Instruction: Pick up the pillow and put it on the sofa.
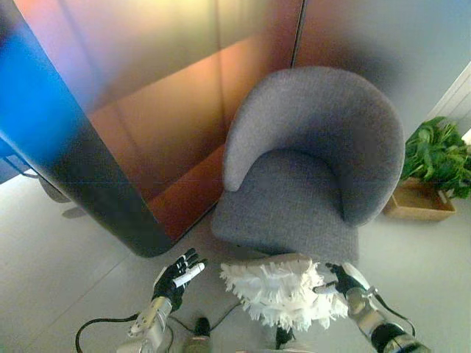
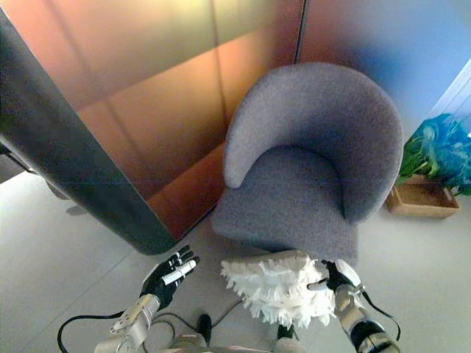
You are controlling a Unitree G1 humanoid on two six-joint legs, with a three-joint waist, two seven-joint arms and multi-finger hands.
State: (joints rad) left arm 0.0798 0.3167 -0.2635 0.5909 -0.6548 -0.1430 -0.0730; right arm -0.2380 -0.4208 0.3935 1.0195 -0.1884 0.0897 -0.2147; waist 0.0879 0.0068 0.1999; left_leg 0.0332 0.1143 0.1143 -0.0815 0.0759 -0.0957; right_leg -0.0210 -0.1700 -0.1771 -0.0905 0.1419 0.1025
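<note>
Pillow — right hand half-hidden

The pillow is white and shaggy, covered in feathery tufts, with a smoother pale top edge along its far side. It sits low in the near middle of the scene, just in front of the sofa's near edge. The sofa is a grey fabric tub chair with a rounded back that curves round into low arms. Its seat is bare, and it stands beyond the pillow, right of centre.
</note>
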